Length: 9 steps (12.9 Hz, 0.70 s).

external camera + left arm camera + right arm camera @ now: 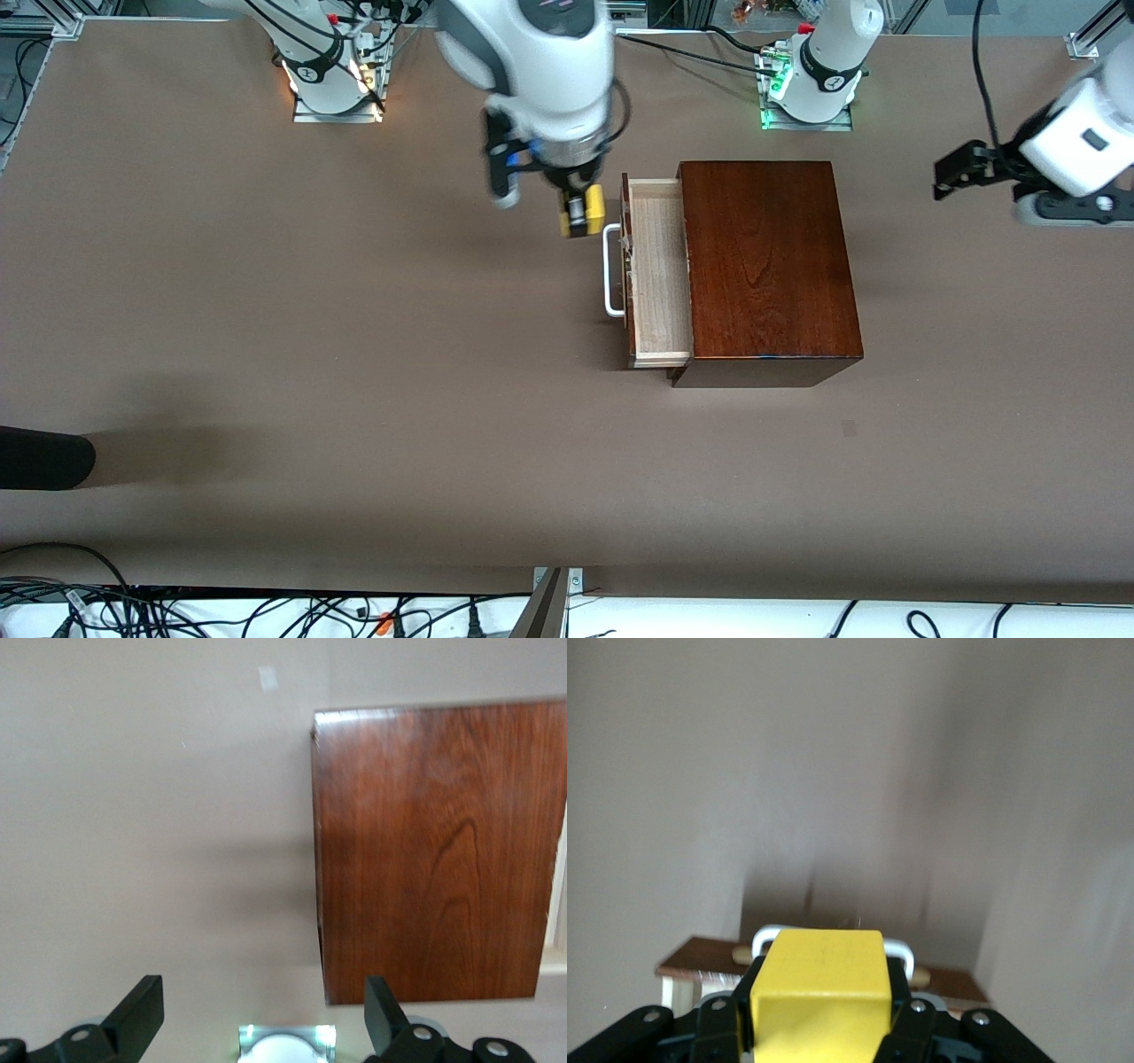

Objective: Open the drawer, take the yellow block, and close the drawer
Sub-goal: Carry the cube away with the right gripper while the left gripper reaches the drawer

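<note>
The dark reddish-brown wooden box (766, 266) stands near the left arm's base. Its drawer (657, 275) is pulled out toward the right arm's end, pale inside, with a white bar handle (609, 271). My right gripper (580, 213) is shut on the yellow block (585, 213) and holds it in the air just beside the drawer's front. In the right wrist view the block (819, 997) fills the space between the fingers, with the handle (899, 948) past it. My left gripper (961, 173) is open and empty at the left arm's end; its wrist view shows the box top (438, 850).
A dark rounded object (40, 456) lies at the table's edge at the right arm's end. Cables run along the table's edge nearest the front camera. The arm bases (332, 75) stand along the edge farthest from it.
</note>
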Tool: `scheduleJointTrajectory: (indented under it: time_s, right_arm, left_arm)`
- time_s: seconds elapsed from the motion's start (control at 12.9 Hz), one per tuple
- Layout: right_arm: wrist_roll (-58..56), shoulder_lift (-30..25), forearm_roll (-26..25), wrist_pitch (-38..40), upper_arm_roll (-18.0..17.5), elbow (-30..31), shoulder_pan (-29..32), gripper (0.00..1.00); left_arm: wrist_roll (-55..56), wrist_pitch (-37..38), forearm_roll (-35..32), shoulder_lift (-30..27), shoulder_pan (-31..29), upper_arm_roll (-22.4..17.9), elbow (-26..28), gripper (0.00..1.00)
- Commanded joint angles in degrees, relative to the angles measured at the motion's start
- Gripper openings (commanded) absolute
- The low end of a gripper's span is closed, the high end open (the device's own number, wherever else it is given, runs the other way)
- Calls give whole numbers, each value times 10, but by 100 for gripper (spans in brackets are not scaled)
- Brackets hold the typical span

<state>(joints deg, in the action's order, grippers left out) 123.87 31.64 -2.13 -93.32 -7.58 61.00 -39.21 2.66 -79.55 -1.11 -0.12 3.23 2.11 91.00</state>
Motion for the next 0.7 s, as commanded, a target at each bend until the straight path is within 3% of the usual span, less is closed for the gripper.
scheduleJointTrajectory:
  time_s: [0.0,0.16,0.23,0.62]
  right_arm:
    - [-155,-83,15,6,-3,105,66,0]
    - [-290,-132,20,6,3,170,120,0]
    - [-363,-161,40,4,22,209,141,0]
    - [-720,-286,63,-5,189,377,144,0]
  left_arm:
    - [-25,29,14,32,33,4,-29,100]
    - [-135,29,65,67,54,4,-36,100]
    - [-185,30,78,78,69,4,-36,100]
    - [-330,-31,119,123,181,7,-34,100]
